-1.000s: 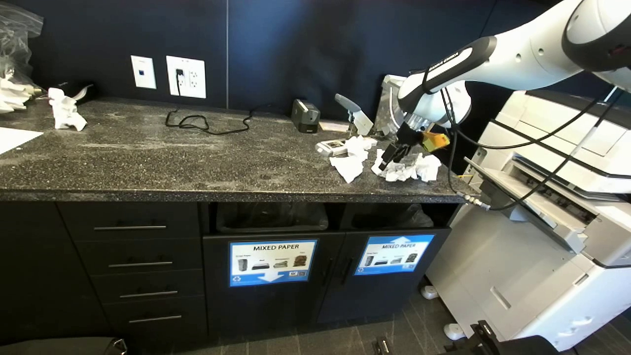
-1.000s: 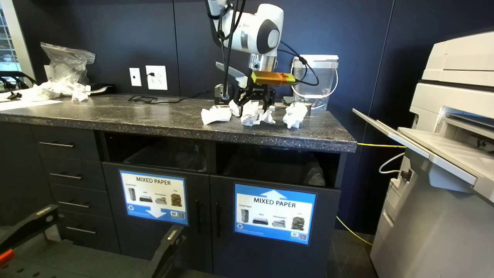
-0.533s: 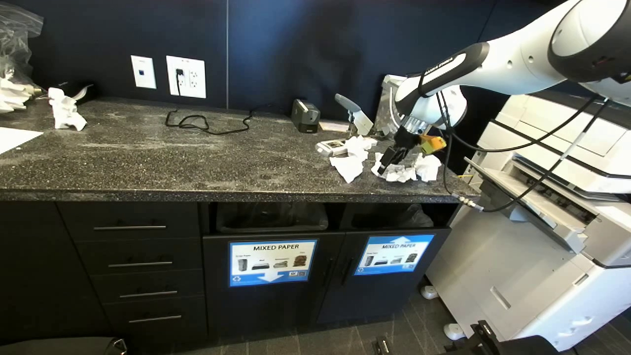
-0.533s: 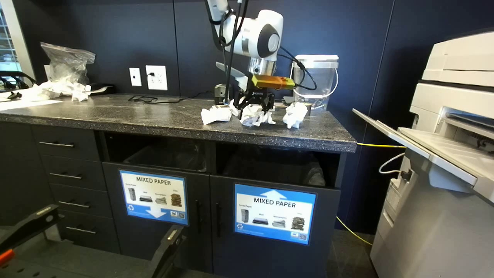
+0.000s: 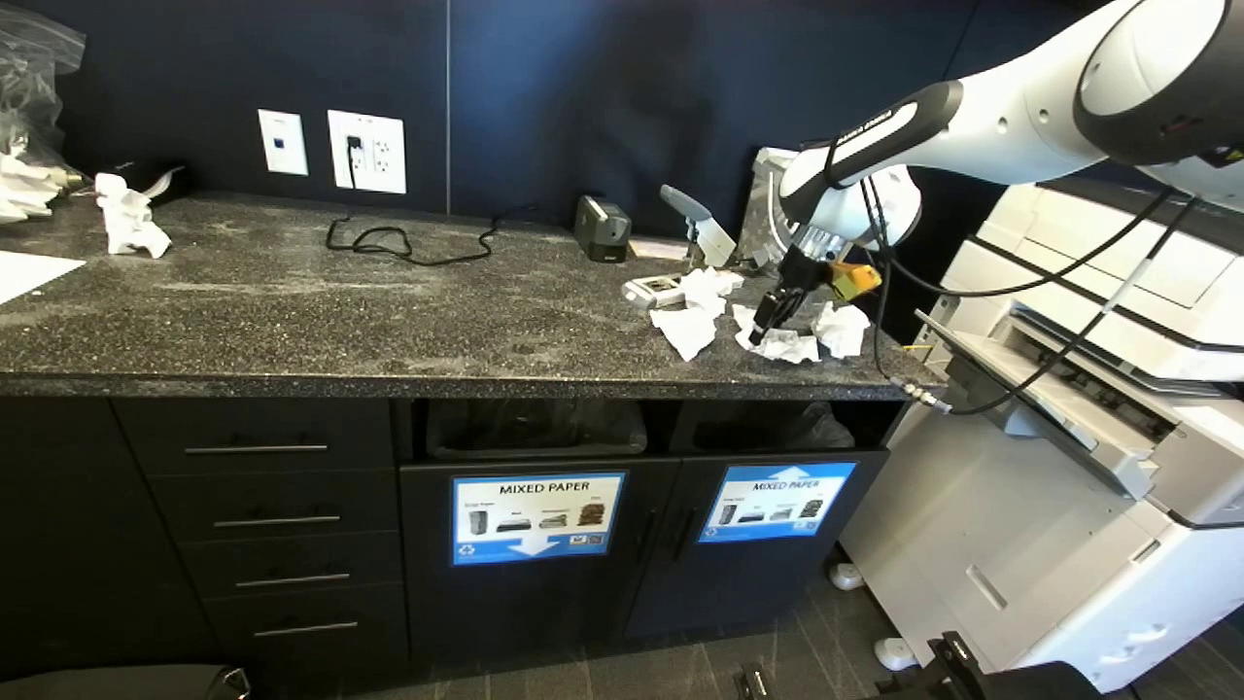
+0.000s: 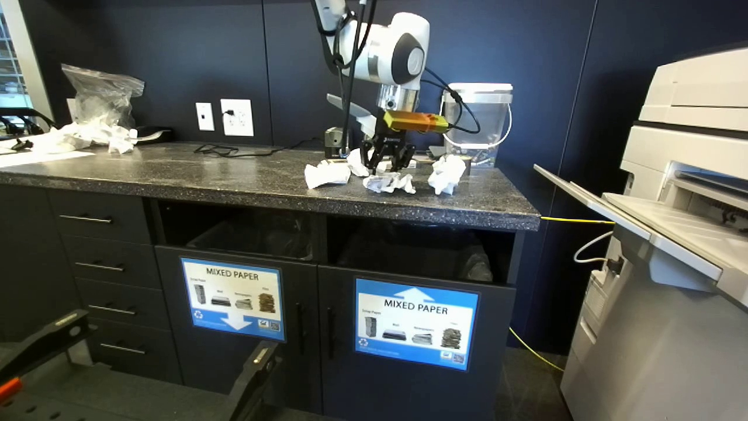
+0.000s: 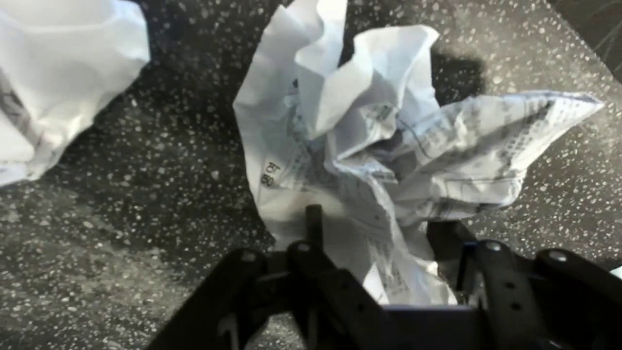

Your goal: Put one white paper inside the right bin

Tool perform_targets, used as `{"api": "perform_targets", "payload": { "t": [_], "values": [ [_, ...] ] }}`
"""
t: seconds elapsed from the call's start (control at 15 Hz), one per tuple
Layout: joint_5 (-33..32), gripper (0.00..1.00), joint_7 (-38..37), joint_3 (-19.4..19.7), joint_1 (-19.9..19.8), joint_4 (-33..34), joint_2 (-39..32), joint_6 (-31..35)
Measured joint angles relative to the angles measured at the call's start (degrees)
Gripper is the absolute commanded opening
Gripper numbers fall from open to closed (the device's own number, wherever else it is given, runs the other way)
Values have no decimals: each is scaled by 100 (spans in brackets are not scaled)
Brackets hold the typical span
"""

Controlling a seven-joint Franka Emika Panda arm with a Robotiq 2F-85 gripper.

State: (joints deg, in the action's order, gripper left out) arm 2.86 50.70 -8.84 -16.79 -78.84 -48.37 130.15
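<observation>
A crumpled white paper lies on the dark counter under my gripper, in both exterior views (image 5: 795,348) (image 6: 388,183) and, with printed marks, in the wrist view (image 7: 379,146). My gripper (image 5: 764,335) (image 6: 387,168) (image 7: 376,224) points down at it, fingers apart. In the wrist view one fingertip overlaps the paper and the other is at its side, with part of the paper between them. Similar wads lie to either side (image 6: 447,174) (image 6: 327,174) (image 5: 686,332). The right bin (image 5: 753,430) (image 6: 415,251) is the dark slot below the counter, above a blue-and-white sign.
A like slot, the left bin (image 5: 535,428), is beside it. A printer (image 6: 648,327) stands right of the counter (image 5: 389,311). A clear bucket (image 6: 482,120), a pencil sharpener (image 5: 603,229) and a white device (image 5: 651,291) stand behind the papers.
My gripper dipped slightly, then rose a little. Its fingers look closer together in an exterior view. The paper under it now looks lower and flatter.
</observation>
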Motion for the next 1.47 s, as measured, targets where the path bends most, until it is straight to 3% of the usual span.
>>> {"api": "perform_targets", "payload": {
  "t": [0.13,0.27,0.6,0.87,1.2,1.47],
  "values": [
    [0,12,6,23,22,10,0,-16],
    [0,4,5,61,69,11,-1,-17],
    [-119,4,-164,312,352,-13,18,14],
    [-497,6,-837,621,707,-274,170,213],
    [-959,5,-1986,927,1007,-1237,706,600],
    [-1045,5,-2874,1000,1027,-2326,1254,1395]
  ]
}}
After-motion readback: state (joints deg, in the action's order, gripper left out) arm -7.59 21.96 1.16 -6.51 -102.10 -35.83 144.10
